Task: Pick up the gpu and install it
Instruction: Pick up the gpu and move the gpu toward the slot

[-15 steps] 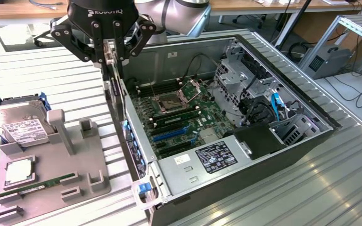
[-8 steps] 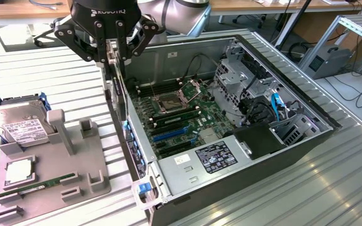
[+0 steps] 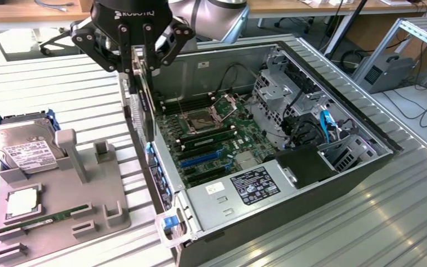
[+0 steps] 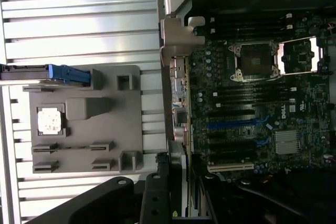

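Note:
The gpu (image 3: 140,125) hangs edge-on and upright, a thin dark card with a pale metal bracket. My gripper (image 3: 135,62) is shut on its upper edge. The card hovers over the open computer case (image 3: 221,214), along the case wall on the exterior view's left. The blue expansion slots (image 3: 202,157) lie on the motherboard below and to the right of it. In the wrist view the gpu (image 4: 176,51) runs edge-on from my gripper (image 4: 181,195) toward its silvery bracket, next to the blue slots (image 4: 236,126).
On the exterior view's left stands a grey parts holder (image 3: 87,208) with a hard drive (image 3: 22,146), a processor chip (image 3: 22,202) and a green RAM stick (image 3: 44,219). In the case are an open processor socket (image 3: 198,120), cables and a silver-grey power supply (image 3: 310,164).

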`<act>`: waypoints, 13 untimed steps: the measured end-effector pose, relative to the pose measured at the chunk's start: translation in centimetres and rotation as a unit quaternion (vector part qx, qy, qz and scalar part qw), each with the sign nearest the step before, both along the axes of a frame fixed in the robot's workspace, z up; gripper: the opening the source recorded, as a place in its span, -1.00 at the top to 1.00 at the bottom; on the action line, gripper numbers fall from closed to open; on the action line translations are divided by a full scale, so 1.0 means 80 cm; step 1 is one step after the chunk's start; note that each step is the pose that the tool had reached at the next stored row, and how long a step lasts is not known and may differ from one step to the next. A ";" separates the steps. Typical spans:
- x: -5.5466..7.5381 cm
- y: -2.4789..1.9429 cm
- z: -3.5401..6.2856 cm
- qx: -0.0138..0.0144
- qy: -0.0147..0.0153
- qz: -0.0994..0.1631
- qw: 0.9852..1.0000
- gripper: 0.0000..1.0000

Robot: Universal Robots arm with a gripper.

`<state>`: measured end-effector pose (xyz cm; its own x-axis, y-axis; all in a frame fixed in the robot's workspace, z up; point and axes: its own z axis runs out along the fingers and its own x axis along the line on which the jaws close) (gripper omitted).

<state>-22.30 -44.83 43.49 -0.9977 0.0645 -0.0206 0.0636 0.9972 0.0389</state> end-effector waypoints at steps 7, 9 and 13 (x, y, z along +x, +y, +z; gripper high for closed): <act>0.006 0.0000 0.000 0.000 0.000 0.000 1.000 0.47; 0.008 0.0000 0.000 0.000 0.000 0.000 1.000 0.47; 0.011 0.0000 0.000 0.000 0.000 0.000 1.000 0.47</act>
<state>-21.40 -44.83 43.49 -0.9977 0.0645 -0.0207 0.0637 0.9972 0.0389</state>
